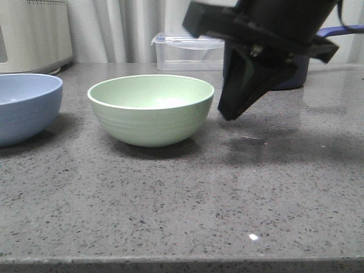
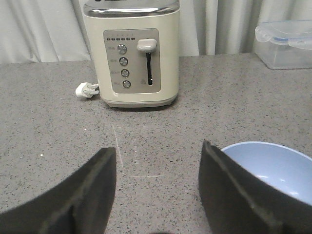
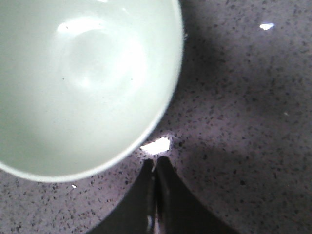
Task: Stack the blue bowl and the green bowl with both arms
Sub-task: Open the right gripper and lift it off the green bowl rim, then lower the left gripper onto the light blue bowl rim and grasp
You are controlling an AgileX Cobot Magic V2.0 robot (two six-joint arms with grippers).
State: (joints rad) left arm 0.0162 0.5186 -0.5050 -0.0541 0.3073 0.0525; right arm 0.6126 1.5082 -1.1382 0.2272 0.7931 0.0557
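The green bowl (image 1: 151, 108) stands upright and empty on the grey speckled counter, left of centre. The blue bowl (image 1: 25, 105) stands at the far left edge, partly cut off. My right gripper (image 1: 229, 115) is shut and empty, its tips pointing down just right of the green bowl's rim, apart from it. In the right wrist view the shut gripper (image 3: 156, 161) sits just outside the green bowl (image 3: 83, 83). My left gripper (image 2: 158, 148) is open and empty above the counter; the blue bowl (image 2: 273, 165) lies beside one of its fingers (image 2: 229, 190). The left arm is out of the front view.
A cream toaster (image 2: 131, 53) with a white plug (image 2: 86, 89) stands ahead of the left gripper; it also shows at the front view's back left (image 1: 31, 34). A clear lidded container (image 1: 185, 51) and a dark navy saucepan (image 1: 298, 74) stand at the back.
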